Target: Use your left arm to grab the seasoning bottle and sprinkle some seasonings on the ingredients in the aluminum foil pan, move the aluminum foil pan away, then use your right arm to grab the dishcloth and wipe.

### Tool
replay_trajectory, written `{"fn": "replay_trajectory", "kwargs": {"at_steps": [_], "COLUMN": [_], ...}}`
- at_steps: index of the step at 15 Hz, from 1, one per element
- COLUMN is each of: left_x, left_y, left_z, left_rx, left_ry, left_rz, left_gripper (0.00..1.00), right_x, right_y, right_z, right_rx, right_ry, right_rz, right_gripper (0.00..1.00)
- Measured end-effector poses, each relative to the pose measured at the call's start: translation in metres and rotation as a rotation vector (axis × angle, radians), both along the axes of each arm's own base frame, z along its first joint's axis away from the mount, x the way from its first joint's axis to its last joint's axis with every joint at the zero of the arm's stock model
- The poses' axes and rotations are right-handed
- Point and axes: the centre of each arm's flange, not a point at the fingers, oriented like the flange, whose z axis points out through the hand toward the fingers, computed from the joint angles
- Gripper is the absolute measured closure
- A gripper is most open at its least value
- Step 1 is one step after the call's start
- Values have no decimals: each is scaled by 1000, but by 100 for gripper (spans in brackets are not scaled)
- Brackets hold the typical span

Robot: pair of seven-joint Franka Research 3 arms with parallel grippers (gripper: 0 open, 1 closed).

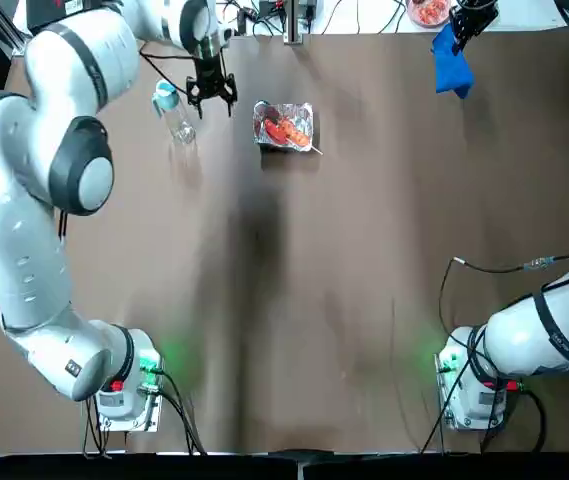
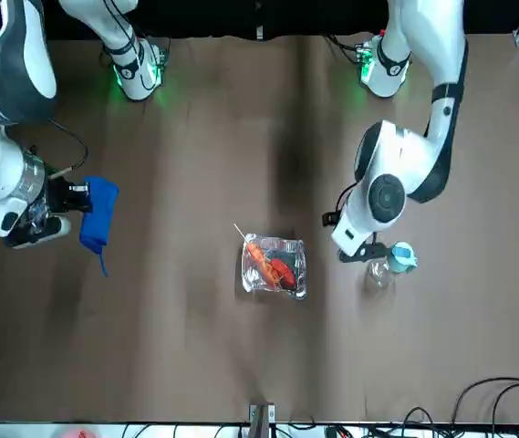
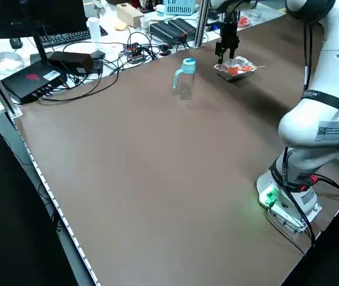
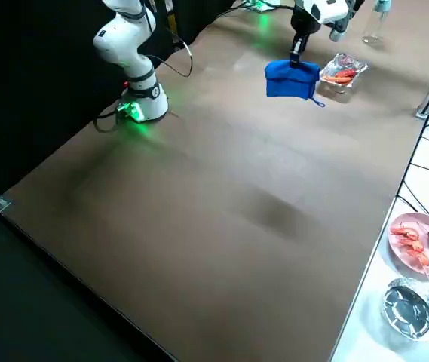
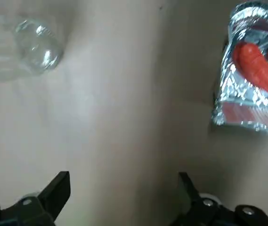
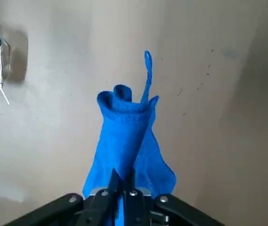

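The aluminum foil pan (image 1: 284,127) with red-orange ingredients (image 1: 286,130) sits near the table's far edge, left of centre. To its left stands the seasoning bottle (image 1: 172,110), clear with a light blue cap. My left gripper (image 1: 211,92) hovers open and empty between bottle and pan; the left wrist view shows the bottle (image 5: 37,47) and the pan (image 5: 251,84) apart from its spread fingers (image 5: 58,188). At the far right, my right gripper (image 1: 469,20) is shut on the blue dishcloth (image 1: 451,65), which hangs down from it (image 6: 129,136).
A pink plate of food (image 4: 424,241) and a foil dish (image 4: 410,305) lie on the white ledge beyond the table's far edge. Cables and black devices (image 3: 44,80) line that ledge. A thin cable (image 1: 494,266) lies on the table near the right arm's base.
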Motion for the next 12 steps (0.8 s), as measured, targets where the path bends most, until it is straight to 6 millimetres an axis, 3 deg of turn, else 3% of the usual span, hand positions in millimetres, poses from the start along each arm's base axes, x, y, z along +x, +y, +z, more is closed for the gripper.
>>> {"fn": "replay_trajectory", "kwargs": {"at_steps": [3,7,12], "left_x": [6,18,27], "left_y": [-24,-45,-81], "left_z": [-35,-53,-90], "left_rx": [-12,-50,-70], "left_ry": [-61,-176,-244], "left_rz": [-25,-32,10], "left_gripper": [0,0,0], "right_x": [0,0,-2], "right_y": [0,0,1], "right_z": [0,-1,-2], "right_rx": [0,0,-1], "right_ry": [1,2,15], "right_rz": [0,1,2], "right_gripper": [94,94,94]}}
